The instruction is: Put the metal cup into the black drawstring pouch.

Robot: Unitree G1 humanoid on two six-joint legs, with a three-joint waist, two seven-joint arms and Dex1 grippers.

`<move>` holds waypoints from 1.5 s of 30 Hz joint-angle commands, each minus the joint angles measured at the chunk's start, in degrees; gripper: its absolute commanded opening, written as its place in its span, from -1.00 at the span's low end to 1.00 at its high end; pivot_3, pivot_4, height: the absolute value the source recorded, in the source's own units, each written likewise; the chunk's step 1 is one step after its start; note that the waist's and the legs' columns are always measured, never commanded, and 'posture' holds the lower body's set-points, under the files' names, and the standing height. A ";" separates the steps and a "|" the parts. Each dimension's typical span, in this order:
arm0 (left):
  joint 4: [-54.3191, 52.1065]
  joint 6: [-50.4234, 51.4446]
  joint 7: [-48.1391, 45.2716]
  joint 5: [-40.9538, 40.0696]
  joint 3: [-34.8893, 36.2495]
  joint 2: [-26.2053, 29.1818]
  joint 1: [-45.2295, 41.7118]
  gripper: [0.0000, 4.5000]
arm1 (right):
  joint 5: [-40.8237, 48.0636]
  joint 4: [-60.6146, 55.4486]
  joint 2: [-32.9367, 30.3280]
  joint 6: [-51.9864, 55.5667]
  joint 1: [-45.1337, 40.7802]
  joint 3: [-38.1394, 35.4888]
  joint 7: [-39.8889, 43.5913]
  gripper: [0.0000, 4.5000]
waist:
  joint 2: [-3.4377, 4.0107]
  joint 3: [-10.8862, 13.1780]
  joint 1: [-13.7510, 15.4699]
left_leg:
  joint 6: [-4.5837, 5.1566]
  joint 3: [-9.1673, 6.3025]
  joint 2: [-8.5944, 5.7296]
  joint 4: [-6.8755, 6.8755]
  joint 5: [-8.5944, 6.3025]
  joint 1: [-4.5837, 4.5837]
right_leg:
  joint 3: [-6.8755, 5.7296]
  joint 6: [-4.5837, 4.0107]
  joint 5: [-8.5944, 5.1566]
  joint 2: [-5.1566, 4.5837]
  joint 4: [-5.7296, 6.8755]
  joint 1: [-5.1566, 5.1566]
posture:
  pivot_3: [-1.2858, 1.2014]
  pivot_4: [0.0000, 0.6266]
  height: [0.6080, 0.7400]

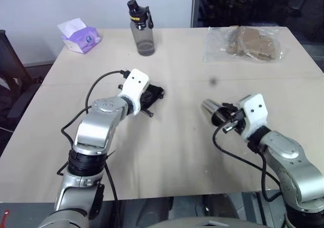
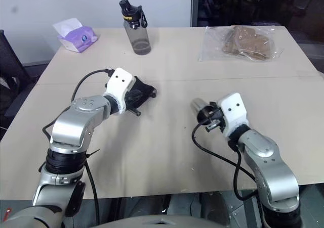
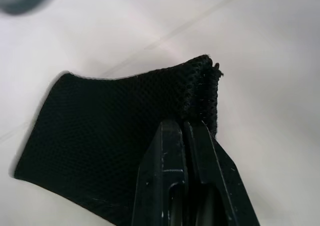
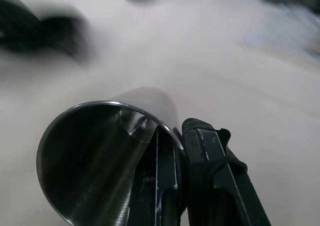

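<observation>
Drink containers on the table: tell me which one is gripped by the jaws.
The metal cup, tipped on its side with the right gripper pinching its rim. The grey water bottle stands upright and untouched at the table's far side.

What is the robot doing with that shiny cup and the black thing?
It is packing the cup away. Its left hand is pinched shut on the edge of the black drawstring pouch, holding it just over the table. Its right hand grips the metal cup by the rim, one finger inside and one outside, with the cup lying sideways. The cup is not in the pouch yet; the two are still apart.
</observation>
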 commanded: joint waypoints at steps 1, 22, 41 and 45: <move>0.79 3.05 -1.61 -4.00 0.16 -1.66 -3.83 -1.00 | 4.07 3.19 3.39 -4.05 -1.67 1.61 1.43 -0.98 | 0.00 0.00 -0.07 | 0.00 -0.03 -0.01 0.00 0.00 0.02 | -0.02 -0.01 0.00 0.01 0.05 0.00 | 0.03 -0.52 1.00; 8.90 14.20 -1.12 -16.07 5.94 -8.91 -13.09 -1.00 | 4.29 31.72 15.53 -29.59 -3.44 7.86 3.53 -0.98 | 0.02 0.00 -0.56 | -0.06 0.10 -0.02 0.00 -0.01 0.01 | 0.19 -0.02 0.00 0.02 0.51 -0.36 | 0.03 -0.52 1.00; 6.43 15.97 -1.30 -20.67 7.48 -8.57 -10.06 -1.00 | -2.66 51.58 17.00 -44.20 -10.89 10.68 6.21 -0.98 | 0.02 -0.01 -1.74 | -0.11 0.14 0.00 0.00 0.00 0.06 | 0.36 -0.03 0.00 0.08 0.68 -0.46 | 0.03 -0.52 1.00; 5.31 15.79 -2.76 -23.60 8.51 -7.93 -10.24 -1.00 | -2.86 50.82 17.88 -42.17 -12.43 10.65 5.46 -0.98 | 0.02 -0.01 -1.76 | -0.12 0.02 0.04 -0.01 0.00 0.05 | 0.38 -0.03 0.01 0.08 0.69 -0.47 | 0.03 -0.52 1.00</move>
